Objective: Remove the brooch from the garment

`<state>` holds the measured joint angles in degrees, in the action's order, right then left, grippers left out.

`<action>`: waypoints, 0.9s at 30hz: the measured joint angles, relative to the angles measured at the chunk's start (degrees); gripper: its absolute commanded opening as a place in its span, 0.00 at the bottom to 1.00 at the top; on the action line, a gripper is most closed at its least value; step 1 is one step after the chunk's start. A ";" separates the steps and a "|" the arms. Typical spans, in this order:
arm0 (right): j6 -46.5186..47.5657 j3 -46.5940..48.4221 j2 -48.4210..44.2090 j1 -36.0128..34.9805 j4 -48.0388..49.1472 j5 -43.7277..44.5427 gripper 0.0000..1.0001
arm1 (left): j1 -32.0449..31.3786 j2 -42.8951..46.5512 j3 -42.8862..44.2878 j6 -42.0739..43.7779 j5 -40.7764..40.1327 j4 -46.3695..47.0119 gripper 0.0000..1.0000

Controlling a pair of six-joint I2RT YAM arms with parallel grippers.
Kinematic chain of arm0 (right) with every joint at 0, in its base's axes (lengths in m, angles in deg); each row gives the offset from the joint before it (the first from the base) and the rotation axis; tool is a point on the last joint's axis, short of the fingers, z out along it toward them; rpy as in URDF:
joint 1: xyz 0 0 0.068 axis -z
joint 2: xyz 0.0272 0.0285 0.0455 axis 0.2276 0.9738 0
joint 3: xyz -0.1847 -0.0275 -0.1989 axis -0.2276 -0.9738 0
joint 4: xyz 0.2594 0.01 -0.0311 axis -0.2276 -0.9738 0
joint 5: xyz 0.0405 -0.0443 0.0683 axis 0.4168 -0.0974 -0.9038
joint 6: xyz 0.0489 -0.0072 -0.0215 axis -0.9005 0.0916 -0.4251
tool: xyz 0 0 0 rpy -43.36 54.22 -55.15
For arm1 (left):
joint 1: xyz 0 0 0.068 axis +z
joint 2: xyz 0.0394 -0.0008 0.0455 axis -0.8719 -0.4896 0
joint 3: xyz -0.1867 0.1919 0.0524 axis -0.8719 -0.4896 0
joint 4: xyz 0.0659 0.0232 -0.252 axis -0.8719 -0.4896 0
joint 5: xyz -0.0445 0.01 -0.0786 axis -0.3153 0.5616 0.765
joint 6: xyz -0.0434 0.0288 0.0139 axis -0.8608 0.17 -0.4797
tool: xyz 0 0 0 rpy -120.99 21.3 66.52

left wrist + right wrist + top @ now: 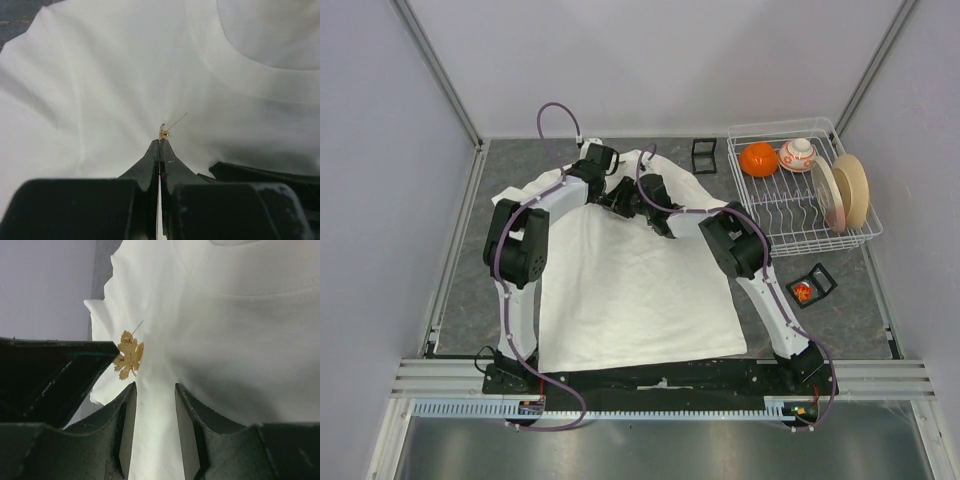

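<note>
Extraction is in hand. Near the surface's [860,315] far edge, the left pincer [160,144] is clamped on the brooch [129,354] by the garment's [630,290] collar. The right pincer [155,390] stands apart, astride the cloth. The next move likely calls for a steady pull that frees the pin.

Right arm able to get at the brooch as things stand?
Probably not cleanly. The left gripper is shut on the brooch and crowds it, while the right gripper sits open over the garment just beside it.

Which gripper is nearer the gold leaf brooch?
Left. The left gripper is shut with its tips at the gold leaf brooch; the right gripper sits open just short of it, over the white T-shirt.
</note>
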<state>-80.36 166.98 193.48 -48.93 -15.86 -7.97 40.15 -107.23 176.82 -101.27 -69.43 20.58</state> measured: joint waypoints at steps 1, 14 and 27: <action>-0.35 -0.07 -0.13 0.00 -0.35 0.37 0.45 | -0.13 -1.03 1.27 0.00 -1.22 -0.22 0.02; 1.16 -0.37 -0.44 0.59 0.22 -1.90 0.48 | 1.38 7.41 -5.05 -0.44 -0.48 2.99 0.02; 9.09 -12.92 -8.39 10.80 7.93 -11.28 0.56 | 11.69 12.28 -20.76 -4.70 48.41 36.41 0.02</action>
<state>-71.27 154.07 185.08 -38.13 -7.93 -19.24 51.84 -94.95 156.06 -105.97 -21.02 56.99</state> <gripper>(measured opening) 0.538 0.017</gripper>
